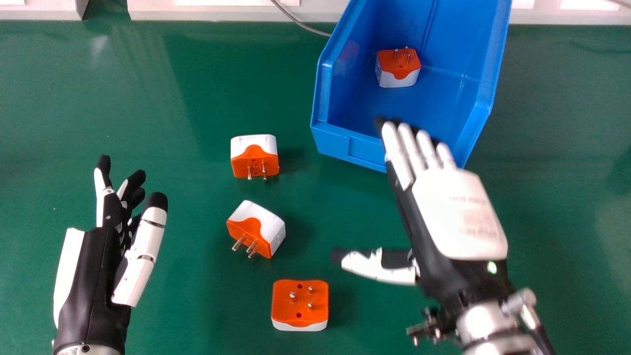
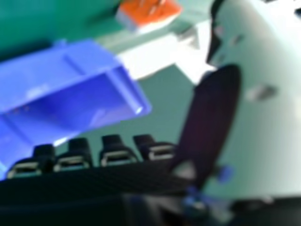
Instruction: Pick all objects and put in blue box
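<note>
My right hand (image 1: 458,212) is at the right, open and empty, its straight fingertips over the near wall of the blue box (image 1: 350,143). In the right hand view my right hand (image 2: 117,153) has the blue box (image 2: 89,103) beyond its fingertips. One orange and white plug adapter (image 1: 398,68) lies inside the box. On the green table are an adapter (image 1: 254,157) left of the box, a tilted adapter (image 1: 256,229) nearer, and an adapter (image 1: 299,304) with pins up at the front. My left hand (image 1: 118,246) is open and empty, left of them.
The green table (image 1: 123,98) carries everything. A grey cable (image 1: 300,22) runs behind the box's left side, by a pale strip (image 1: 212,11) along the table's far edge.
</note>
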